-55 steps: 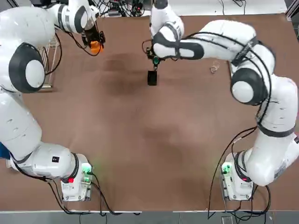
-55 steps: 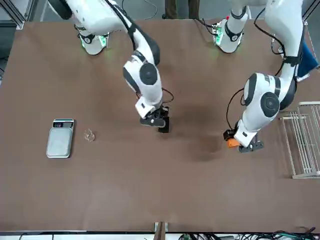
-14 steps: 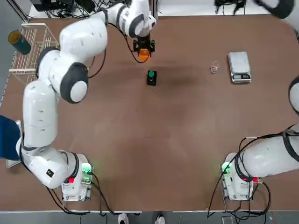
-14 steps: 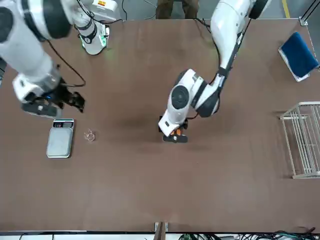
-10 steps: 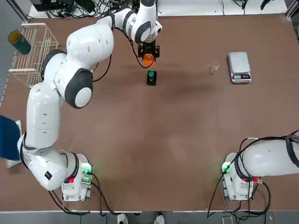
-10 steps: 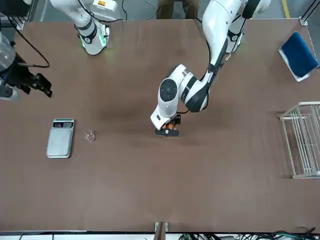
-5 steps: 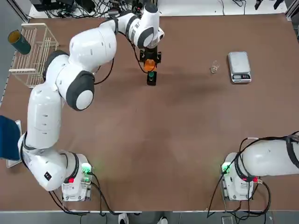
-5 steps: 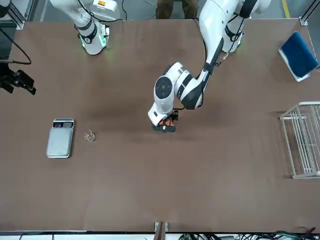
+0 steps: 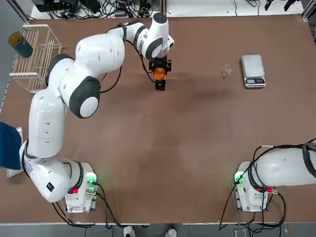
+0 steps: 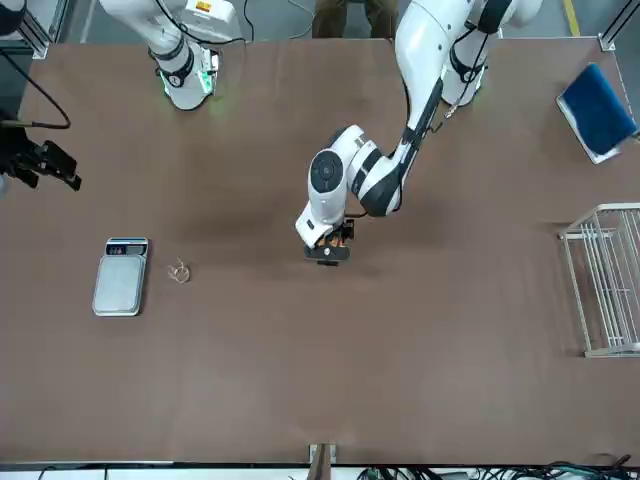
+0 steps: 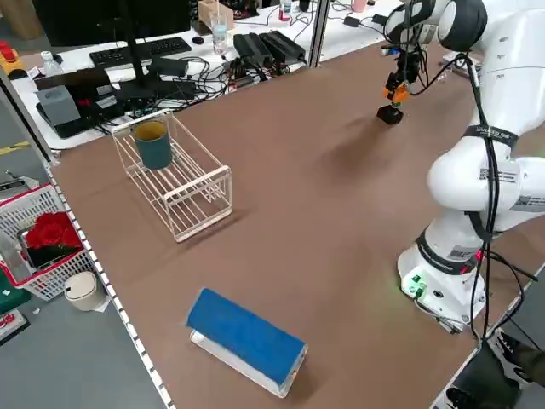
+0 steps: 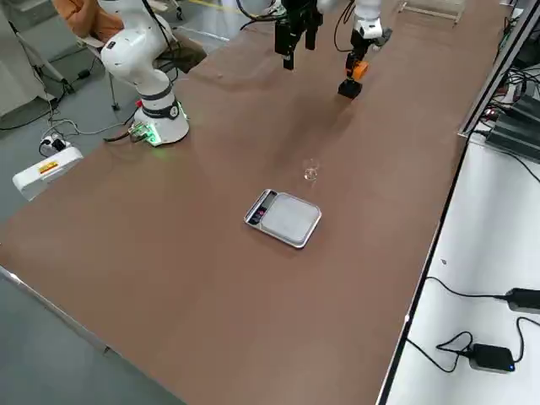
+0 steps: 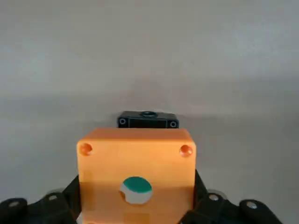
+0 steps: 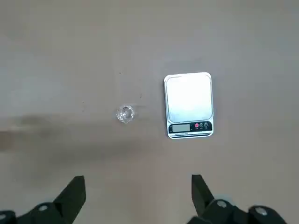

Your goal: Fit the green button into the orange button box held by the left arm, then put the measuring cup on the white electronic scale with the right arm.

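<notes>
The left tool (image 9: 159,74) is clamped on the side walls of the orange button box (image 9: 159,74) and carries it low over the small black block (image 9: 160,85) near the far middle of the table (image 9: 163,158). In the left wrist view the green button (image 13: 136,185) shows as a green disc inside the round hole of the box (image 13: 135,168), whose holed face is turned to the camera; how deep the stem sits cannot be told. The box looks rigid and light, a hard plastic shell that takes a firm pinch on opposite flat walls without yielding. The right tool (image 10: 45,165) hangs with its fingers spread and empty, high above the table's right side. Below it the measuring cup (image 14: 125,114) stands mouth up, just beside the white electronic scale (image 14: 188,105) but apart from it. The cup is probably very light, smooth and easily tipped, so it is best taken across its round wall near the rim. The scale's long axis runs from plate to display strip, the display toward the robot.
</notes>
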Action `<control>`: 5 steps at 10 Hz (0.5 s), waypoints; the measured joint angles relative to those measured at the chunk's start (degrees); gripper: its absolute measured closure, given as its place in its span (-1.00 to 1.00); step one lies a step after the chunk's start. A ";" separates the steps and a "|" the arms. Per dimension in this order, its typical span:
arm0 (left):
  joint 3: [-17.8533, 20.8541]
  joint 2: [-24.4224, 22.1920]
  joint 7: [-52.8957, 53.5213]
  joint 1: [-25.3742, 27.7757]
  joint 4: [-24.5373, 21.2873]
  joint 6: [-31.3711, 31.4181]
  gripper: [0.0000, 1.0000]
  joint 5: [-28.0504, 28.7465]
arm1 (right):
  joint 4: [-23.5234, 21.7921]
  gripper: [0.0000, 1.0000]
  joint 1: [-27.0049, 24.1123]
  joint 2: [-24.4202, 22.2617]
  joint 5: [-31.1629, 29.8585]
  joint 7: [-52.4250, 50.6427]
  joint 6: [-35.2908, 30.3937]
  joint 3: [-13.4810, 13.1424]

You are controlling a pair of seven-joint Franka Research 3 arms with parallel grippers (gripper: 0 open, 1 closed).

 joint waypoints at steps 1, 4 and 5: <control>0.05 -0.37 -0.07 0.04 -0.57 0.21 -0.73 0.00 | -0.57 -1.00 0.12 0.44 0.01 0.26 1.10 0.12; 0.08 -1.08 -0.10 0.07 -1.47 0.21 -0.73 0.00 | -5.11 -1.00 0.28 2.23 0.19 2.43 8.26 0.43; 0.02 -1.09 -0.28 0.02 -1.63 0.21 -0.73 0.00 | -7.27 -1.00 0.57 3.04 0.28 4.56 11.47 1.38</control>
